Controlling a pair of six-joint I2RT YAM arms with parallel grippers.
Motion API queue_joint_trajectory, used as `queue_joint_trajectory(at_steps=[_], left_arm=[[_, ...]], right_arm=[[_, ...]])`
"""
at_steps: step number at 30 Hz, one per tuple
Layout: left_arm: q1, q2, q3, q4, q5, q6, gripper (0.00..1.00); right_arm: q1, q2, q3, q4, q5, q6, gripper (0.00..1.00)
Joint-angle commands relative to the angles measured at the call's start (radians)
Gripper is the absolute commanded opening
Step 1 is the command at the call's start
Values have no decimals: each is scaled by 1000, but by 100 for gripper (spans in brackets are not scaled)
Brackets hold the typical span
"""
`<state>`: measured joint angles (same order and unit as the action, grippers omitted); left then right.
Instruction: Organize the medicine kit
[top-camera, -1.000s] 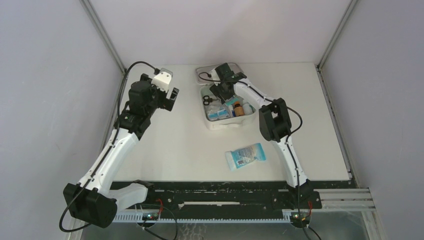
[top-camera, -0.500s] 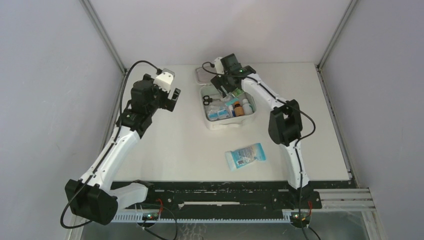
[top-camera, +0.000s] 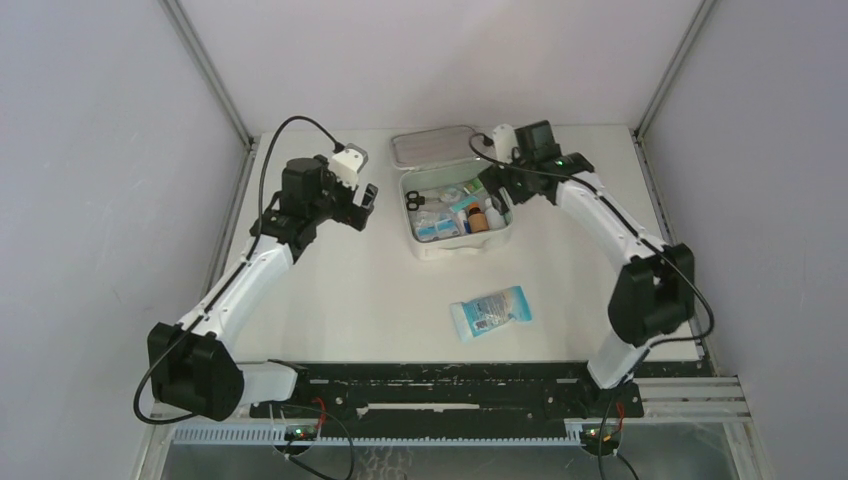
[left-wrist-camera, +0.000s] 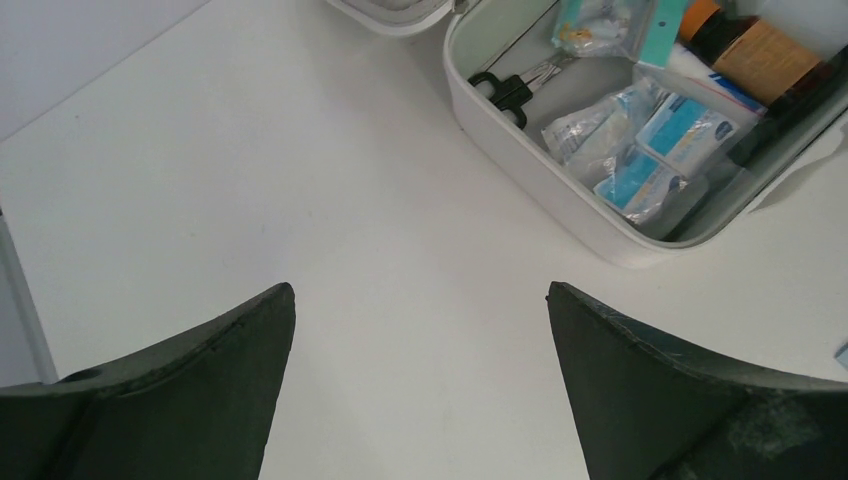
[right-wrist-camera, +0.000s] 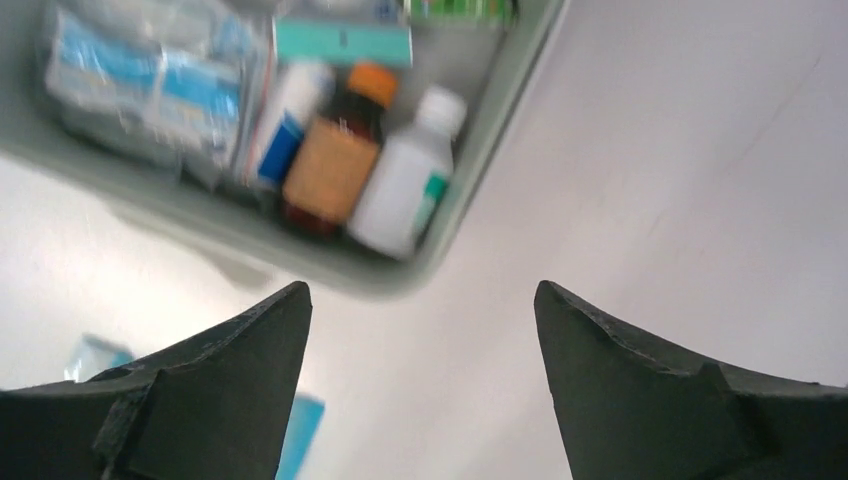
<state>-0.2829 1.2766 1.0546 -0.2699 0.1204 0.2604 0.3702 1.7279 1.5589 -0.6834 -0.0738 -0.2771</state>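
Right tool (top-camera: 497, 183), jaws wide and empty, hangs above the far right rim of the medicine kit (top-camera: 462, 247). The kit lies open at the far middle of the table (top-camera: 350, 290), its lid (top-camera: 432, 148) folded back. Left tool (top-camera: 360, 200), equally wide and empty, hovers to the kit's left, apart from it. One blue packet (top-camera: 490, 311) lies outside, well nearer the arms (probably the next item). Advice: approach from above, pinch across its short side at mid-length, and clear the kit wall before lowering.

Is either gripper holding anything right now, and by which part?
Nothing is held. The left gripper and right gripper both stand open and empty, near the medicine kit.
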Motion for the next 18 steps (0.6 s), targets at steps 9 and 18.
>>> queue_joint_trajectory(at_steps=[9,18], left_arm=[[6,-64,-63,91,62,26,100],[5,-123,-85,92,17,49,100]], right_arm=[[-26,-415,-473,-82,-157,-238,83],[31,-558,-683,-55,-122,-310,87]])
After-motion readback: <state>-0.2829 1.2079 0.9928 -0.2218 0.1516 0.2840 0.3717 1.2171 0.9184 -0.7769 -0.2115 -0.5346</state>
